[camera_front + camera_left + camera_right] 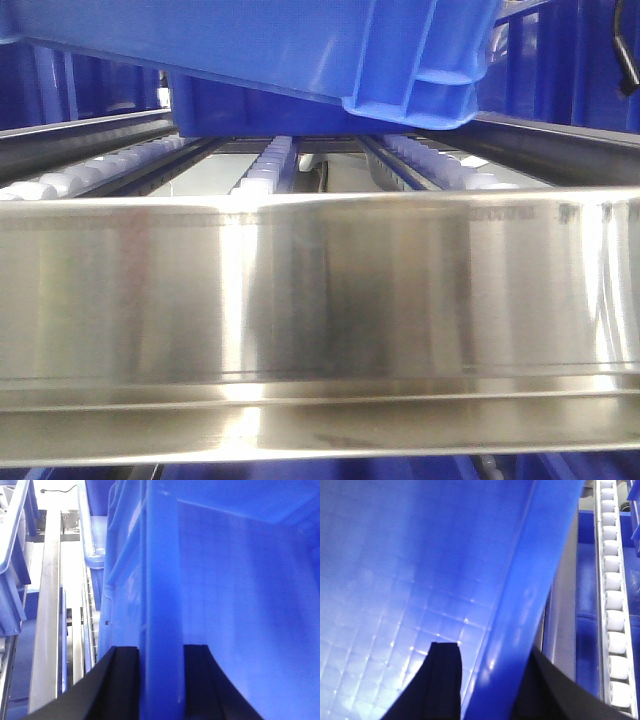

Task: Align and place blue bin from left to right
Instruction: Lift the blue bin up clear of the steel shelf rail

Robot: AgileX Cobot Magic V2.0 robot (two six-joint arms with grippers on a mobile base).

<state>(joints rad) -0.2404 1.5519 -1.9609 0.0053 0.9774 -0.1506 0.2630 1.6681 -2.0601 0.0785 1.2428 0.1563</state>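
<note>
- The blue bin [250, 40] hangs tilted above the roller tracks [270, 160] and clear of them, with its ribbed corner lowest. The front view shows neither claw.
- The left claw [160, 649] is clamped on a side wall of the blue bin [240, 605]. One black finger [122, 680] lies against the ribbed outer face and the other against the smooth inner face. The wall fills the gap between them.
- The right claw [490, 650] is closed on the thick rim of the blue bin [520, 605] in the same way. One finger [442, 680] sits over a grid-patterned blue surface, and the other is on the far side of the rim.
- Only the right wrist view shows that grid. Only the left wrist view shows the outer ribs up close.
- Outboard of the left claw, metal rails run just past the held wall, and another blue crate sits beyond them.
- Outboard of the right claw runs a line of white rollers [612, 605].
- The front view alone shows a second bin [230, 110] behind and below the raised one, and a broad steel bar [320, 300] across the foreground.
</note>
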